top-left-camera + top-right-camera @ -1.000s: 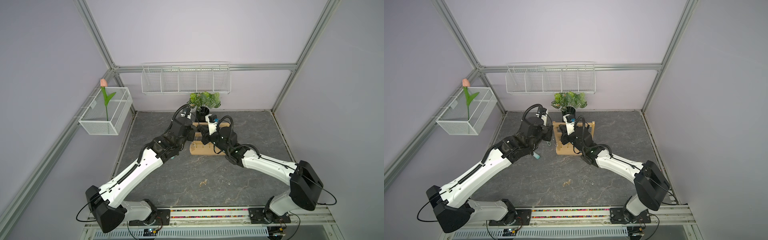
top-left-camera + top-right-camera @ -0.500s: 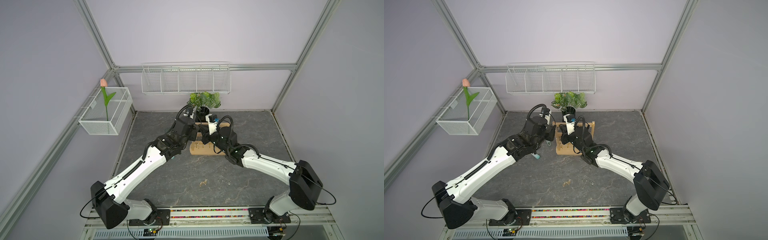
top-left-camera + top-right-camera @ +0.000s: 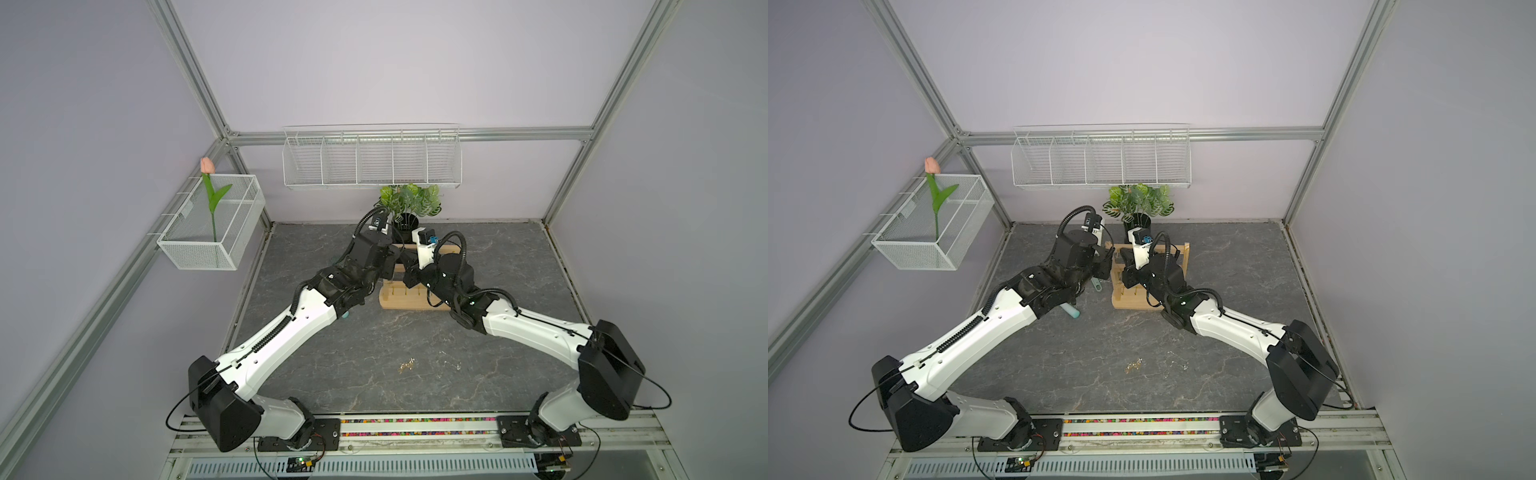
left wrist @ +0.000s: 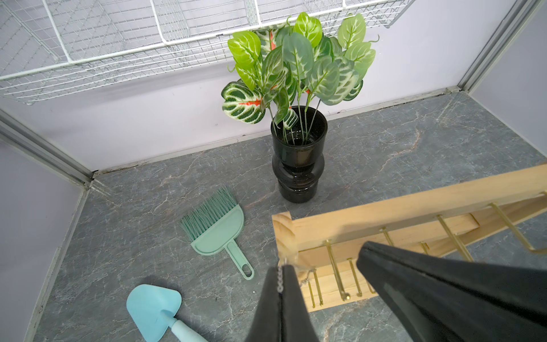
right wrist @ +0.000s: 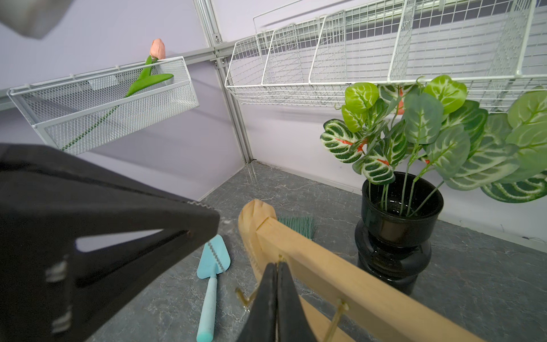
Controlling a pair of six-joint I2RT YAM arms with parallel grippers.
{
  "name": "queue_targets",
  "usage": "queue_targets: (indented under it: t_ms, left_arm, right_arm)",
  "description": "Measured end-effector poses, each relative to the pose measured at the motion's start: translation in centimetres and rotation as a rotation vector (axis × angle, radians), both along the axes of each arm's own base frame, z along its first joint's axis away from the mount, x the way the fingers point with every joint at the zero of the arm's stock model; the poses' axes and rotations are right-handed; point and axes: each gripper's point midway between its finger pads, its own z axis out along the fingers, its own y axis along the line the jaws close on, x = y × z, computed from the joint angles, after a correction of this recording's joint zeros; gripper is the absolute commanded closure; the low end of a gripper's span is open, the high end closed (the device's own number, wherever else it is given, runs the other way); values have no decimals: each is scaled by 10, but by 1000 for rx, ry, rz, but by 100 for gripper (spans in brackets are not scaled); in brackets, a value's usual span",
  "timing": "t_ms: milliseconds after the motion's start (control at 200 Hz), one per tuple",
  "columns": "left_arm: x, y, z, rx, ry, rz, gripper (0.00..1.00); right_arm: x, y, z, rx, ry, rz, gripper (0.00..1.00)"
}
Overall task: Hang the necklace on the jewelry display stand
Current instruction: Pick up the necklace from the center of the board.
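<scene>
Hanging is happening: left gripper (image 4: pixel 279 268) is pinching the necklace (image 4: pixel 279 280) at the top of the jewelry display stand (image 4: pixel 384 213), by the back edge of the table (image 4: pixel 414 148); right gripper (image 5: pixel 276 265) is clenching shut. Next, I think, is looping the chain over a hook (image 4: pixel 334 266).

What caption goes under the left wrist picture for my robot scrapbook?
The left gripper pinches the necklace by a corner of the jewelry display stand, potted plant and green brush beyond.
</scene>
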Motion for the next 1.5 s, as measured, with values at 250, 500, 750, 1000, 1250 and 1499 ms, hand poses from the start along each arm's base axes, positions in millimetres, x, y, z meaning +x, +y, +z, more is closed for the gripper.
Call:
queue_targets:
  t_ms: [250, 500, 750, 1000, 1250, 1499]
  left_arm:
    - [-6, -3, 9, -29, -3, -33, 100]
    - [-16, 1, 21, -57, -11, -59, 100]
    - [-26, -3, 25, -74, 12, -111, 100]
    - [-31, -9, 33, -98, 20, -153, 100]
    - [-34, -12, 36, -105, 26, -174, 100]
    - [-39, -16, 38, -107, 32, -196, 100]
  right_arm:
    - [-6, 2, 1, 1, -13, 39, 81]
    - [-25, 4, 13, -7, -56, 128, 72]
    - [-31, 10, 15, -18, -64, 180, 69]
    - [-34, 15, 23, -26, -85, 212, 69]
    - [-34, 18, 21, -31, -84, 225, 72]
    - [-30, 20, 15, -39, -74, 219, 73]
